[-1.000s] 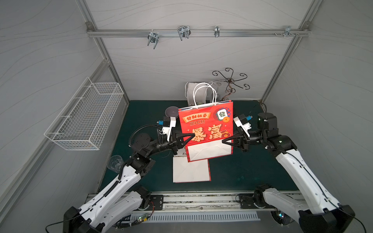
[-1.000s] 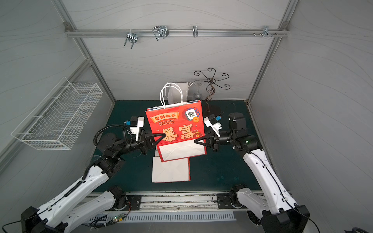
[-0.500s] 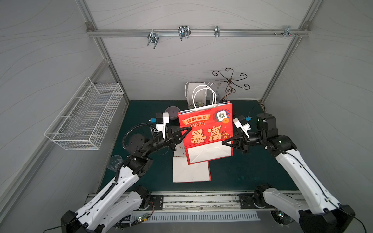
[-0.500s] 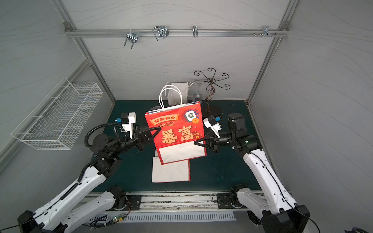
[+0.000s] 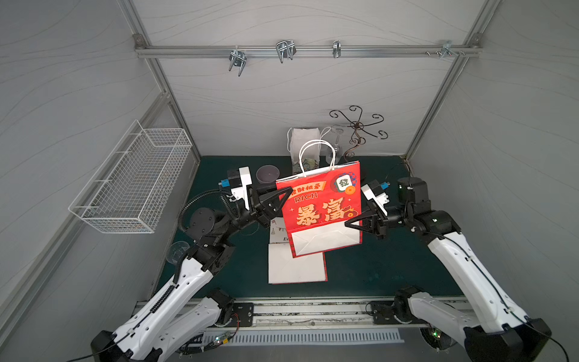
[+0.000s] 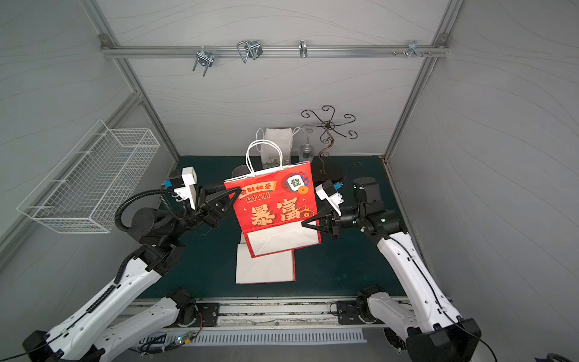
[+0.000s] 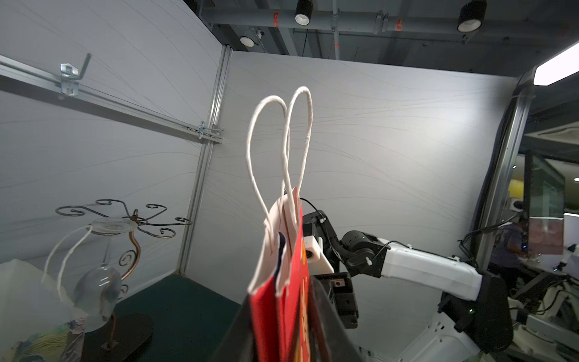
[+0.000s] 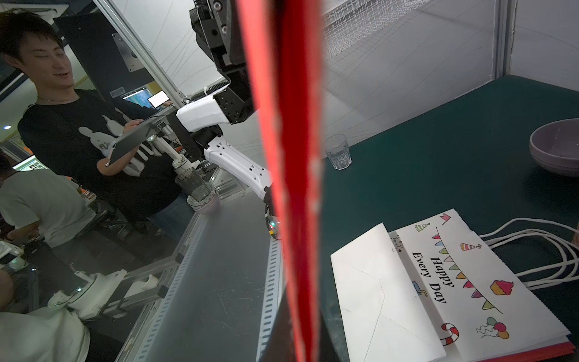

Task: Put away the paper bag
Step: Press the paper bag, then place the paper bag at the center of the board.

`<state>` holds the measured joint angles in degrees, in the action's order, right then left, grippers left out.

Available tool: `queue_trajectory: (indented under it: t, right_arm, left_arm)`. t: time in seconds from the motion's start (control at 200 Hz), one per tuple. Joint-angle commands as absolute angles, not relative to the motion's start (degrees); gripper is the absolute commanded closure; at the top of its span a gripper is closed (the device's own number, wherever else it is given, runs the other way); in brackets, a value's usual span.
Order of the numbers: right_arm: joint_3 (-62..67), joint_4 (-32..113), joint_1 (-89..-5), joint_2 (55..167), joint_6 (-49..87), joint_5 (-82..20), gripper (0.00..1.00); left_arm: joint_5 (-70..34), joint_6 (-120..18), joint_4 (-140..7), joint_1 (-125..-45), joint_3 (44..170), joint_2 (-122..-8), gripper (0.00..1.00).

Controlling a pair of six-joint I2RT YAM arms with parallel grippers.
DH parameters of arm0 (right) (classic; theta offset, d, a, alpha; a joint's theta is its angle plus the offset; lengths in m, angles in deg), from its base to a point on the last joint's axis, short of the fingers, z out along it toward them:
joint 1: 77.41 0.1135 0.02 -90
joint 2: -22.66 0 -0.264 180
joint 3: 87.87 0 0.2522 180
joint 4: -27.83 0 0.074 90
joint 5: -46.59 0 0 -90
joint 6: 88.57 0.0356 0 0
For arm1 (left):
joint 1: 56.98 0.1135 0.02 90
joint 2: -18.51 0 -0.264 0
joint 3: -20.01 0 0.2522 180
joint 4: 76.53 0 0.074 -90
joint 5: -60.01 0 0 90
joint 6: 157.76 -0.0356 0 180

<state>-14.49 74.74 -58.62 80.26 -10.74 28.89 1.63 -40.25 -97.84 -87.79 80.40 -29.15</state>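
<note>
Bag (image 5: 319, 200) aloft over table (image 5: 376, 269), flat, handles (image 5: 315, 156) up. Right gripper (image 5: 352, 223) pinches its lower edge shut. Left gripper (image 5: 283, 196) sits on upper corner; grip unclear. Likely bound for hooks (image 5: 283, 51): secure left pinch before raising, keep both arms level.

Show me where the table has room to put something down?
Bare green mat lies between the flat white bag and the right arm. The red bag hangs over the middle. The back is crowded: bowl, standing white bag, wire stand.
</note>
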Motion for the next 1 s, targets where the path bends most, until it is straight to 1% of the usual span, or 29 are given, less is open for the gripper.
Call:
queue_trajectory:
  t: [0.0,0.07,0.21,0.23,0.275,0.325,0.375,0.39,0.4,0.52,0.655,0.725,0.845,0.996]
  right_arm:
    - [-14.3,76.4,-58.2,79.7,-11.8,29.8,1.0]
    - [-14.1,76.5,-58.1,79.8,-11.9,29.8,1.0]
    - [-13.8,76.4,-57.8,79.7,-11.4,29.6,1.0]
    - [-13.9,76.2,-57.8,79.8,-10.9,29.3,1.0]
    - [-14.0,75.5,-57.6,79.7,-9.1,27.8,1.0]
    - [-14.3,74.1,-57.0,79.9,-5.0,25.5,1.0]
    - [-14.6,73.3,-55.8,80.1,-1.8,22.6,1.0]
    - [-14.7,73.2,-55.3,80.2,-0.9,21.7,1.0]
    - [-14.8,73.1,-54.9,80.3,-0.4,21.2,1.0]
    - [-17.7,69.6,-48.3,79.7,6.6,11.6,1.0]
    - [-22.9,61.4,-41.6,78.8,16.9,2.5,1.0]
    - [-25.1,57.7,-38.5,79.8,21.7,-1.5,1.0]
    - [-27.3,52.4,-33.0,83.8,26.4,-6.5,1.0]
    - [-28.6,44.0,-27.5,91.1,31.6,-8.6,1.0]
  left_arm:
    - [0.5,-40.2,-102.7,-87.6,83.2,-28.9,0.89]
    - [1.3,-39.6,-103.6,-87.6,83.3,-29.2,1.0]
    - [0.2,-39.7,-103.0,-87.6,83.0,-28.9,0.99]
    - [-0.5,-39.9,-102.3,-87.6,83.0,-28.7,0.9]
    - [-2.8,-40.5,-99.8,-87.6,83.0,-28.1,0.61]
    - [-6.8,-41.7,-95.6,-87.6,83.0,-27.1,0.44]
    - [-12.5,-43.0,-90.3,-87.6,82.8,-25.7,0.1]
    - [-14.2,-43.4,-88.6,-87.6,82.6,-25.2,0.04]
    - [-15.6,-43.7,-87.9,-87.6,82.5,-24.8,0.01]
    - [-30.6,-45.9,-77.7,-87.6,79.6,-18.7,0.0]
    - [-51.9,-43.7,-61.3,-87.5,78.9,-12.6,0.0]
    - [-59.9,-42.4,-54.9,-87.5,78.1,-9.8,0.0]
    - [-67.0,-40.1,-47.8,-87.6,77.1,-6.1,0.0]
    - [-68.0,-39.7,-43.9,-87.5,77.4,-5.4,0.0]
